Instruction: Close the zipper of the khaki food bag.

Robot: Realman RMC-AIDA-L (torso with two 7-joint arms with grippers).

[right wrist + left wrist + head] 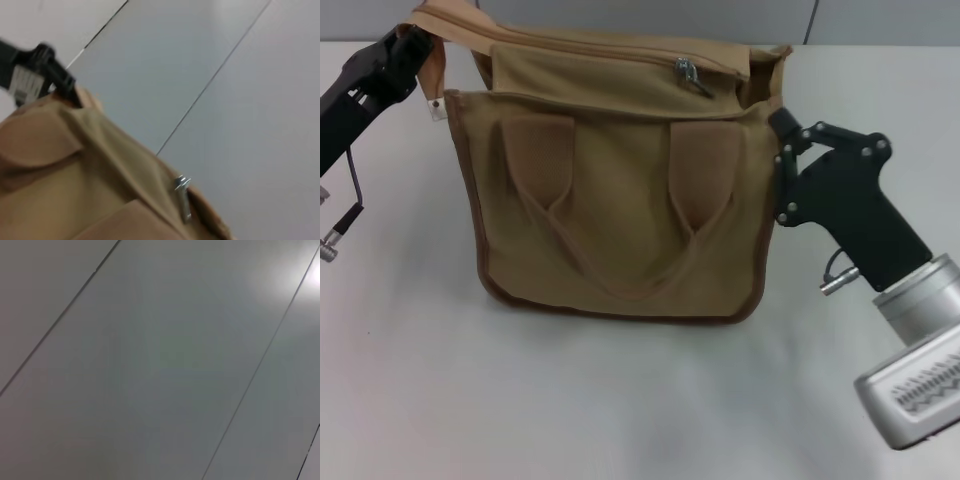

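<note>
Running along the far top edge of the khaki food bag (620, 200), the zipper (610, 50) has its small silver pull tab (692, 75) lying toward the right end of the top panel, near the right corner; in the right wrist view the same tab (183, 192) hangs against the tan cloth. The bag stands upright at the middle of the white table (620, 400), a padded loop handle hanging down the near face, dark brown piping along its lower edge.

At the bag's far left corner the left gripper (415, 45) pinches the tan fabric by the strap, its fingers narrow on the cloth; the right wrist view shows that black gripper (55, 75) gripping the same corner. A small white tag (437, 105) hangs just below it.

On the right, the right gripper (782, 135) sits tight against the bag's right side, just below the top corner, its black fingertips touching the fabric. Whether its pincer is wide or narrow I cannot tell.
</note>
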